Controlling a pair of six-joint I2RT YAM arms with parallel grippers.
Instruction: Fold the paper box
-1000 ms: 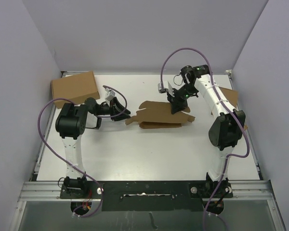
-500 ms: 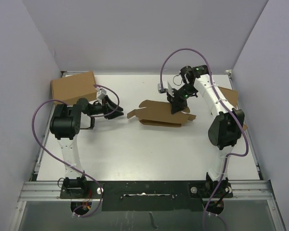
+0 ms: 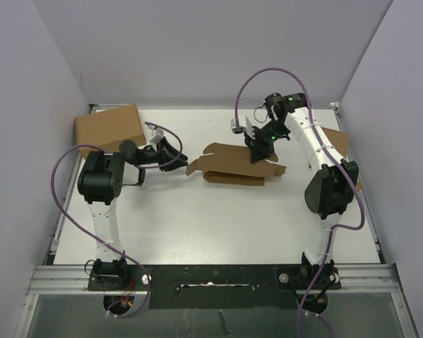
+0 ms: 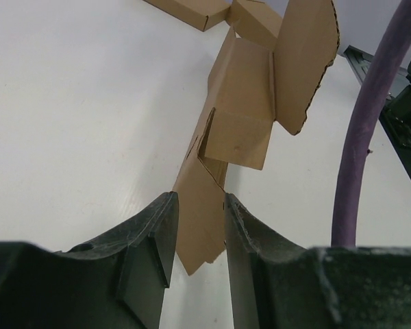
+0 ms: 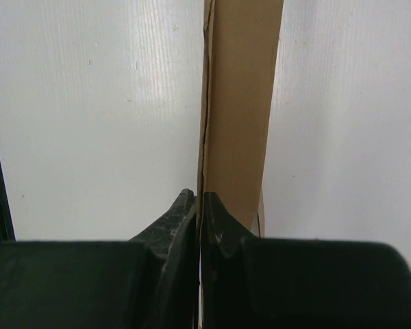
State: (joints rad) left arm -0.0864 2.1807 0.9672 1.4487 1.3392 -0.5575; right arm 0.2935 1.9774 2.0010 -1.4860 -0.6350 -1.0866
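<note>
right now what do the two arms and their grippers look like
Both the left arm and right arm have white tube links with bulky black joint housings. A purple cable loops along each. The left gripper and right gripper each have two dark, matte, wedge-shaped fingers. A small green light glows near the right wrist.

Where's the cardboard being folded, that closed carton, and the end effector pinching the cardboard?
paper box (image 3: 225, 163), top view, middle panel of the half-folded sheet.
closed carton (image 3: 109, 127), top view, its top face.
right end effector (image 5: 197, 200), right wrist view, between its fingertips clamping the cardboard.
</note>
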